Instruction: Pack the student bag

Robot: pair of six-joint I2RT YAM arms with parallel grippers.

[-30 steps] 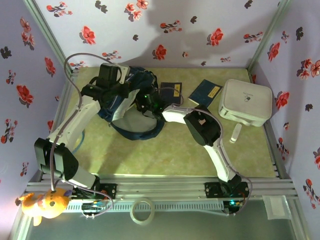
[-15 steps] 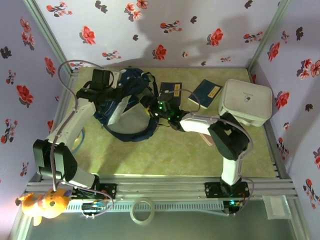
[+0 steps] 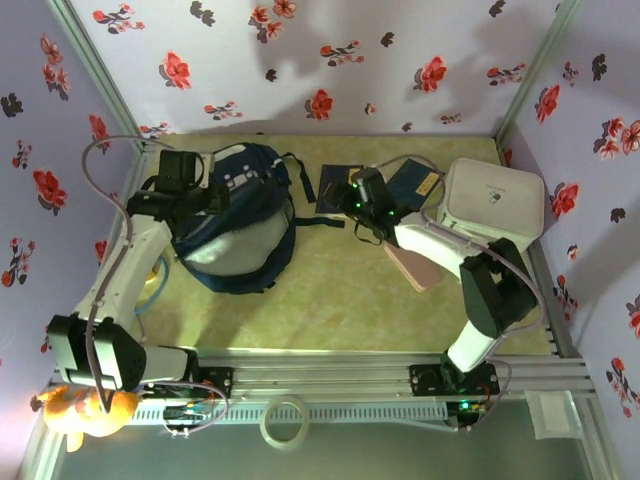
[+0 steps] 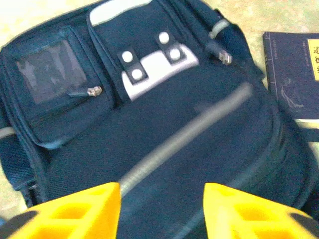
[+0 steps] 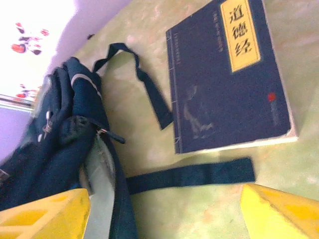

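Nearest, at the bottom of the top view, a roll of tape [image 3: 283,421] and an orange plush toy [image 3: 85,408] sit by the rail, apart from the work.

Further in, left of centre, the student bag [image 3: 235,225] lies flat on the green mat with its front pockets facing up. The left gripper [image 4: 162,189] hovers just above it, its yellow fingers parted with nothing between them. It looks placed to handle the fabric rather than to carry anything. The left wrist view shows a white patch with snaps [image 4: 154,64] and a clear window pocket [image 4: 47,72], and no brand can be read.

The right gripper [image 5: 162,191] is spread wide and empty, low over the mat between the bag and a navy book [image 5: 229,79]. It probably faces that book as the next thing to pack. The book's yellow label reads 道德经. Two loose straps [image 5: 192,174] trail from the bag toward it and could snag a pick.

Beyond, in the upper right of the top view, a second navy book [image 3: 412,182] leans toward a white box [image 3: 492,205]. The box's small mark is too small to read.
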